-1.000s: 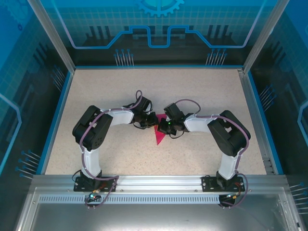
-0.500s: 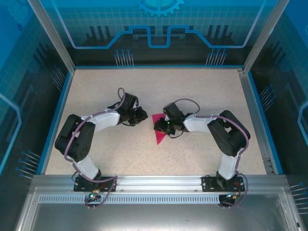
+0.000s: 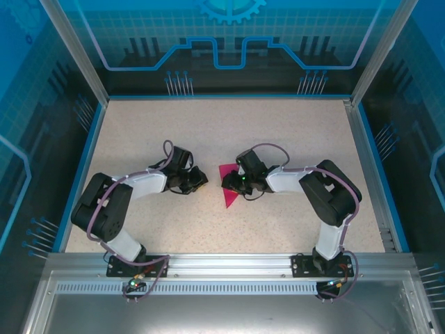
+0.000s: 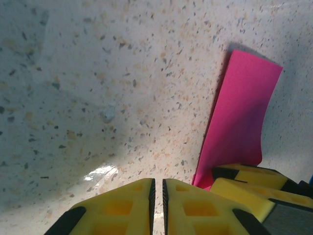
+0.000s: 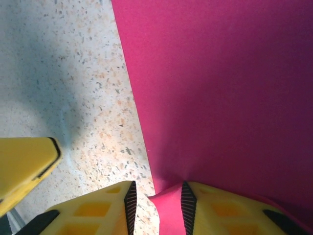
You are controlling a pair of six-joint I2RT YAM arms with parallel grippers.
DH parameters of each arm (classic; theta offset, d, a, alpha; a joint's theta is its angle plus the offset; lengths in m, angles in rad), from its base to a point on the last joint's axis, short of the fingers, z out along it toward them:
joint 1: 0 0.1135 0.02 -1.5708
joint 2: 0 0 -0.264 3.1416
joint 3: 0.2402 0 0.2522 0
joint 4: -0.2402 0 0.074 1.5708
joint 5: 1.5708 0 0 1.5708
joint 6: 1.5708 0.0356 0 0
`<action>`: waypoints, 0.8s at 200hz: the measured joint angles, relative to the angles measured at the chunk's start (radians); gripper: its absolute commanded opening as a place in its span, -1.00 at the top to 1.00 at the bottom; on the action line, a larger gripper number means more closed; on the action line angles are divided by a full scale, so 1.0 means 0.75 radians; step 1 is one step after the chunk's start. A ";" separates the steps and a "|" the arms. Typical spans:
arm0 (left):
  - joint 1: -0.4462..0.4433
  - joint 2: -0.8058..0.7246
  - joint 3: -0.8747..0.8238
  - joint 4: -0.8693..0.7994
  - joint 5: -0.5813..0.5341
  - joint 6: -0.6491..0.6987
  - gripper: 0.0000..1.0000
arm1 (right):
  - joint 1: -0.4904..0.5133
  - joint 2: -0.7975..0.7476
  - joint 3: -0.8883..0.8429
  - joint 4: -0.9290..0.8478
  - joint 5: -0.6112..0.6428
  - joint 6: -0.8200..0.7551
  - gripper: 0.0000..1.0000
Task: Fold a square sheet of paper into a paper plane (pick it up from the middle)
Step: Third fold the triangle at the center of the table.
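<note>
**While the right tool straddles the pink fold, the left one waits shut alongside**

As things stand, the pink paper (image 3: pixel 227 195) lies at the middle of the desk (image 3: pixel 139 125), a narrow pointed shape. Its long axis runs from the far edge toward the near edge, and its tip aims at the near edge. That axis is the relation to watch, because the two arms come at it from opposite flanks.

And look at the right tool (image 3: pixel 232 182): it sits right on the paper's right-hand side, clearly the nearer of the two. From its own wrist camera the jaws stand apart. A small raised lip of the paper's edge pokes up between them and touches one pad (image 5: pixel 186 199), with a gap to the other. So it is parted around the fold, not clamped on it.

Over to the left tool (image 3: pixel 199 179): it hovers just beside the paper on the left-edge side, apart from it, its yellow fingers pressed almost together with nothing between them. From its wrist the paper is a slim strip off to the right, running away from the camera.

My call: whatever comes next falls to the right arm. To pinch or press along the crease it only has to work down that far-to-near line, whereas the left would first have to cross the bare gap.
</note>
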 measured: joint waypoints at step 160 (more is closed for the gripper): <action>-0.113 0.000 -0.007 0.109 0.103 -0.054 0.71 | -0.012 -0.016 -0.091 0.100 0.005 -0.013 1.00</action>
